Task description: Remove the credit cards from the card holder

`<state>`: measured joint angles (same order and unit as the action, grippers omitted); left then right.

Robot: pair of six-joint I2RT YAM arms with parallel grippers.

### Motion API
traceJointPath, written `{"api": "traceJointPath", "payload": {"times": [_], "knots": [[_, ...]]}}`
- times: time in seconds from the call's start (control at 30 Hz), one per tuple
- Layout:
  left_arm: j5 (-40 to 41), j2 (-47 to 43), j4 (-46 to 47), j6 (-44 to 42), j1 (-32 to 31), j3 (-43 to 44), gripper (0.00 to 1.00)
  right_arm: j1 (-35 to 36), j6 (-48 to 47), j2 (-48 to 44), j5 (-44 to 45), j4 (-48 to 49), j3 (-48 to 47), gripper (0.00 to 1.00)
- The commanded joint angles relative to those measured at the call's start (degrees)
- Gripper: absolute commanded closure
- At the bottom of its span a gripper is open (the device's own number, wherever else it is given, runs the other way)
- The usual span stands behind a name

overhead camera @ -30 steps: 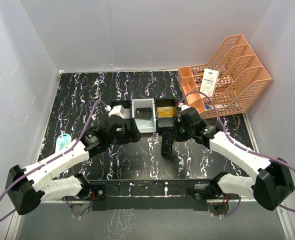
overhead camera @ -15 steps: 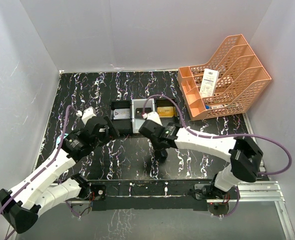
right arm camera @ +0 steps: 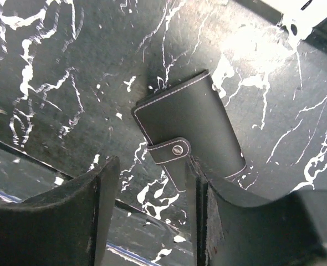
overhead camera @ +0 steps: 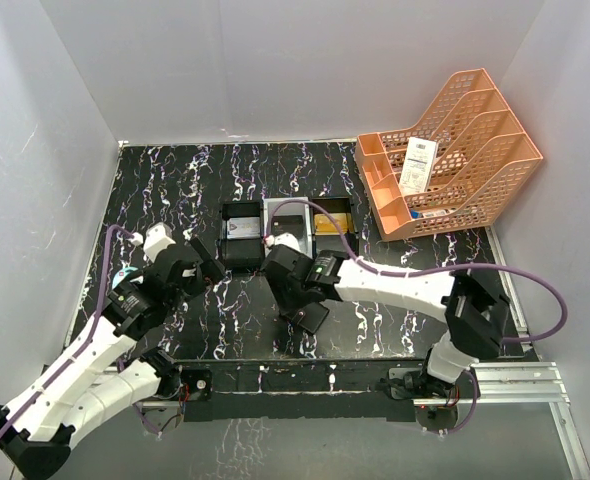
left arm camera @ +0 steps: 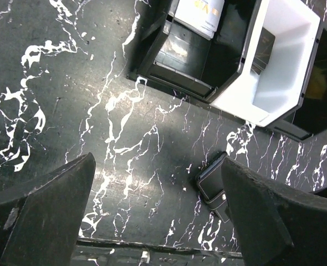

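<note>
Black, white-veined tabletop (overhead camera: 175, 190), white walls round it, orange mesh rack (overhead camera: 480, 165) sitting at the far right corner.

Card holder (right arm camera: 188, 130) is lying flat on the bare table near the front edge, short of the row of small bins (left arm camera: 246, 91) and not touching them. It is showing as a dark folded wallet with pale stitching, its strap snapped across the front. It is closed, so I cannot tell whether anything is left inside.

Credit cards (overhead camera: 327, 224) are sitting in the bins: a gold one in the right bin, a dark one (left arm camera: 263, 47) in the pale middle bin, a light printed one (left arm camera: 199, 14) in the left.

Right gripper (right arm camera: 151, 166) is hovering directly over the holder, fingers parted partway and pinching nothing. Left gripper (left arm camera: 158, 160) is hanging off to the left, fingers spread wide, empty.

Reading: the emptying step is looking finished, or nearly so. The next move is calling for either pulling both arms clear, or unsnapping the strap to check the slots, with one gripper pinning the holder down.
</note>
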<state>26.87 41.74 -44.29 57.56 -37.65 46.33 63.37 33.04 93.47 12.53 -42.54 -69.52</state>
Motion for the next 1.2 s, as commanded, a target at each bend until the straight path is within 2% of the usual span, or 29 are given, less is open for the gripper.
{"api": "traceJointPath", "payload": {"times": [0.0,0.1,0.23,0.37,0.57,0.63,0.73,0.87,1.0,1.17], "knots": [[-4.1,0.3,4.6,-4.3,0.2,-1.4,0.04,-5.0,1.9,-7.5,-1.4,6.2,3.1,0.51],[-8.7,1.3,8.8,-6.1,0.2,-2.0,0.02,-11.9,1.4,-11.2,-9.5,10.9,10.0,0.50],[-10.2,2.3,12.0,-7.0,0.2,-2.0,0.01,-18.3,-1.4,-13.0,-19.8,16.7,16.8,0.47],[-10.6,1.6,13.1,-5.4,0.2,-2.8,0.01,-20.5,-2.9,-11.3,-25.4,19.6,19.3,0.45],[-19.0,0.9,18.9,-5.5,0.2,-7.0,0.01,-20.9,-4.4,-5.7,-29.0,22.5,19.8,0.44],[-23.1,2.6,20.4,-5.0,0.2,-8.0,0.04,-21.0,-4.7,-3.8,-30.1,23.1,20.0,0.45],[-30.8,6.4,24.7,-5.4,0.2,-10.0,0.16,-21.0,-3.9,-2.6,-32.1,24.8,22.0,0.48],[-37.5,10.6,30.9,-3.6,-0.5,-13.4,0.27,-21.0,-0.3,-5.2,-32.1,27.8,26.8,0.54],[-36.3,15.0,32.7,-2.7,-4.6,-14.5,0.32,-20.9,7.1,-10.7,-34.2,33.7,33.3,0.58],[-33.2,23.2,31.3,-3.0,-9.1,-11.6,0.39,-20.9,15.3,-14.9,-36.9,41.1,40.0,0.61]]}}
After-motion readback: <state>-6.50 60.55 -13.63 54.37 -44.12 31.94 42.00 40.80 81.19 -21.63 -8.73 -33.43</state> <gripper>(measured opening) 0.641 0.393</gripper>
